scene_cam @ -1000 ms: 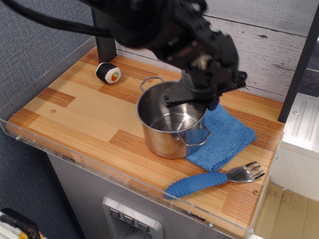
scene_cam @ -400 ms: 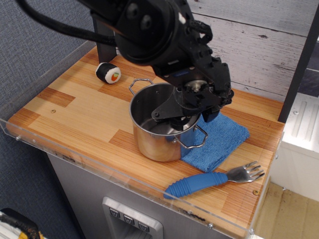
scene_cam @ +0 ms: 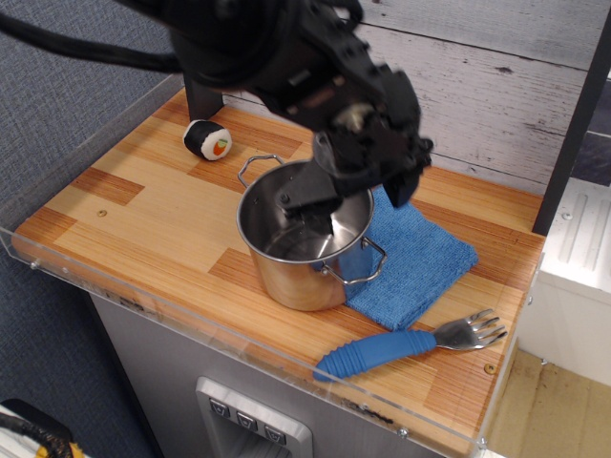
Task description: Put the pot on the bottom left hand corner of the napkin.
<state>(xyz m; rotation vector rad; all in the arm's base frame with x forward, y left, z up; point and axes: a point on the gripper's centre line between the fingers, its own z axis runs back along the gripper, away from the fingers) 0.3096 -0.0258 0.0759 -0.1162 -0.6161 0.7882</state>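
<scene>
Hiding the pot's far rim and napkin edge, hand, grip unclear.

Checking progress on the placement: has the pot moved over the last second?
Yes. The pot has shifted left toward the sushi roll, uncovering more of the napkin.

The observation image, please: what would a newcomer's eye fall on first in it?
Probably the shiny steel pot mid-table, its right side overlapping the blue napkin. The bulky black gripper reaches into the pot's mouth from above; whether its jaws pinch the rim is unclear. Smaller accents are a sushi roll at the back left and a blue-handled fork near the front edge.
</scene>
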